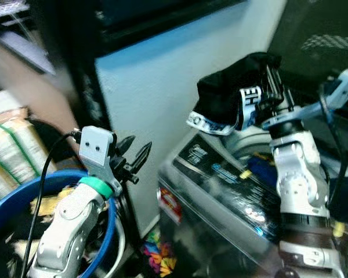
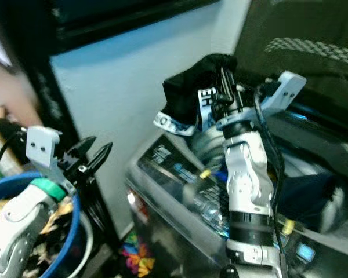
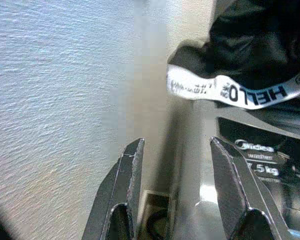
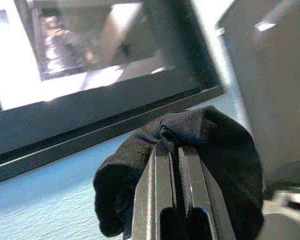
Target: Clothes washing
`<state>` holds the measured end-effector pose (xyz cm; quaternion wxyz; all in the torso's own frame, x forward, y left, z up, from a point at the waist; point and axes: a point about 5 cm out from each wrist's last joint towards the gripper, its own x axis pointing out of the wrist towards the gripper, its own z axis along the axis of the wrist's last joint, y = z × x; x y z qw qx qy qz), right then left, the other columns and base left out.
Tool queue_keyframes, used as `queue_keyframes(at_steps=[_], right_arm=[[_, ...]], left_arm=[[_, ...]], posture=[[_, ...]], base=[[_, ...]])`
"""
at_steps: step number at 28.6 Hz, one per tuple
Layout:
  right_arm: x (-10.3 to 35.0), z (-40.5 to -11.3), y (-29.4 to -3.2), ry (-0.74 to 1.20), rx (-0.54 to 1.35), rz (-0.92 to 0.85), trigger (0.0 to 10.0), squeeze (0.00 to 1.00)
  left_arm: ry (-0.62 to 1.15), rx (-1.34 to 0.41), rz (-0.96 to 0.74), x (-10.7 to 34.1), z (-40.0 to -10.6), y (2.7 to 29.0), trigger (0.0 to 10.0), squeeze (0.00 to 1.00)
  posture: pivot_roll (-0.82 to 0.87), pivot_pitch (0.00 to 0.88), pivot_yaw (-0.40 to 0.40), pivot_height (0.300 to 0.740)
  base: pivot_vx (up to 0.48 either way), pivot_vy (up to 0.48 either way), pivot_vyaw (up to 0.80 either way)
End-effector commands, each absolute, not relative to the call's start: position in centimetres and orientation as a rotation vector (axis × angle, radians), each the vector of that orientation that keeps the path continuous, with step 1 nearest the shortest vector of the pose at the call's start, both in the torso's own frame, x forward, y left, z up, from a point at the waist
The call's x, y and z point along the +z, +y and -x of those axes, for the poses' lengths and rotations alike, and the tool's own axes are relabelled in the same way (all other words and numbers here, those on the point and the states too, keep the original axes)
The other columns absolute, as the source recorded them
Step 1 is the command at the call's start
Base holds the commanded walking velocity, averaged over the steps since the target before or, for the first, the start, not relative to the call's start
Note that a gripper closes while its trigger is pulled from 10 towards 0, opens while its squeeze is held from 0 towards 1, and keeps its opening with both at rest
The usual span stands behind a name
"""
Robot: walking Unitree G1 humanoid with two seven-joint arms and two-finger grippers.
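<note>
Right claw (image 1: 271,78) pinching black garment (image 1: 229,95) above washer (image 1: 220,191); left claw (image 1: 134,155) parted, empty; drum hidden.

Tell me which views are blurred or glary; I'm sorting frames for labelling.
Left eye view: top-left corner smeared, glare on the washing machine lid. Left wrist view: sharp on the black garment waistband lettering, the left hand softer. Right wrist view: window blown out white, the right hand dark.

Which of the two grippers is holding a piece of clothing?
The right gripper: its fingers are closed on the black garment with the white lettered band, held above the washing machine. The left gripper is open and empty, over the blue basket.
</note>
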<state>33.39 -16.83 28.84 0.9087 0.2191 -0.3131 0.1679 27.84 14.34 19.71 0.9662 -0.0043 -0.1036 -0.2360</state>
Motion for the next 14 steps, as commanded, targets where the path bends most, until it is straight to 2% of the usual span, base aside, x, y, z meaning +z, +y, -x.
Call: queue_keyframes(at_steps=[1, 4, 6, 14], right_arm=[[29.3, -33.6, -17.1, -0.647, 0.345, -0.422, 10.0, 0.0], [29.3, -33.8, -17.1, -0.624, 0.35, -0.386, 10.0, 0.0], [29.0, -34.1, -16.5, -0.548, 0.392, -0.266, 10.0, 0.0], [29.1, -34.1, -15.7, -0.543, 0.43, -0.24, 10.0, 0.0]], left_arm=[[-0.217, -0.445, 0.003, 19.9, -28.1, 14.8, 10.0, 0.0], [-0.232, -0.429, 0.005, 20.2, -28.2, 15.0, 10.0, 0.0], [-0.258, -0.409, 0.023, 20.7, -28.2, 15.1, 10.0, 0.0], [-0.27, -0.403, 0.033, 20.7, -28.0, 14.9, 10.0, 0.0]], posture=[[0.14, 0.0, 0.066, 0.74], [0.14, 0.0, 0.066, 0.74], [0.14, 0.0, 0.053, 0.74], [0.15, 0.0, 0.04, 0.74]], base=[[0.0, 0.0, -0.8], [0.0, 0.0, -0.8], [0.0, 0.0, -0.8], [0.0, 0.0, -0.8]])
